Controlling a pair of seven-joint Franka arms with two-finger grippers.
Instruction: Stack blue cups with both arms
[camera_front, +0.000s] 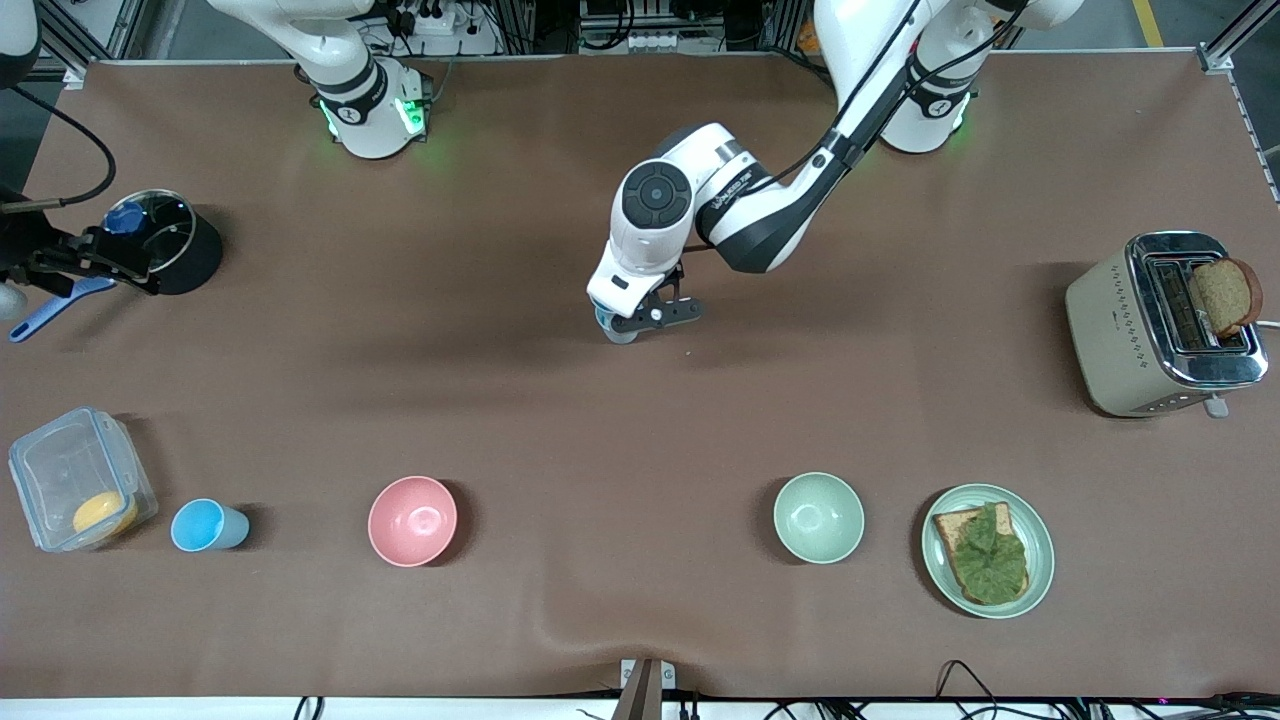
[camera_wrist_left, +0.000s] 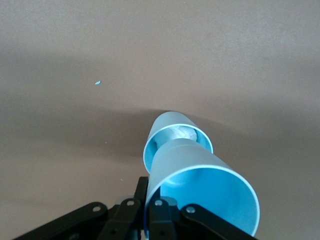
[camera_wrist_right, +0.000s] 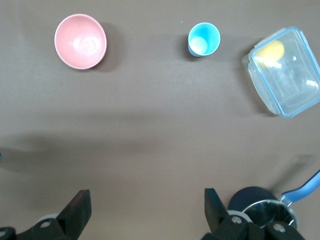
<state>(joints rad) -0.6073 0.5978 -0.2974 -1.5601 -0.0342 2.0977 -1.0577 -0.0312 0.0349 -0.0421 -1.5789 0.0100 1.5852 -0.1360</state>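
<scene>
My left gripper is over the middle of the bench. Its fingers are pinched narrow on the rim of a sky-blue cup. That cup is tilted, mouth toward my wrist. Its narrow base sits at the mouth of a pale blue cup, which stands upright on the bench just beneath and shows a whitish inside. I cannot tell how deep the base has gone in.

My right arm waits at its own end of the bench, where the right gripper hovers with its fingers spread wide and nothing between them. It is just beside a black pot with a glass lid.

Another blue cup stands upright near the front camera, toward the right arm's end. It is between a clear lidded box and the pink bowl, well apart from the two under my left gripper.
</scene>
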